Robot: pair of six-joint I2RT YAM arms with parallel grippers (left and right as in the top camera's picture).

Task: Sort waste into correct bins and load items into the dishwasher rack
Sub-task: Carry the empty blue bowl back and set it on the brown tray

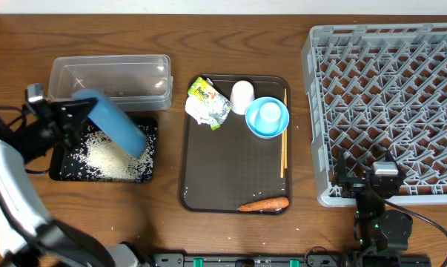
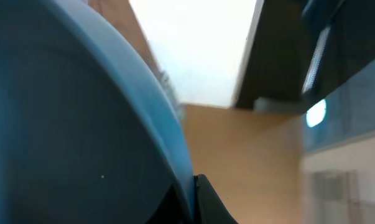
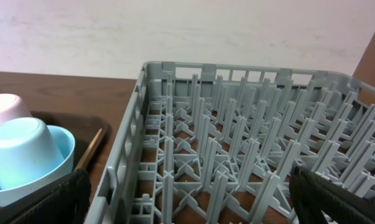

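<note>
Your left hand is clamped on the large dark-blue round dish, tilted over the shallow black rectangular tray holding loose white rice grains. Your right hand sits spread apart beside the large grey plastic pegged rack.

The tilted blue dish hides part of the rice; the rack runs past the overhead frame's edge

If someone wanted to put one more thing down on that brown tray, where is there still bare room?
The brown tray's bare room is its middle and lower left, bordered by the wrapper above, chopsticks on the right and carrot below. Its top is crowded: wrapper, white cup and light-blue bowl.
</note>
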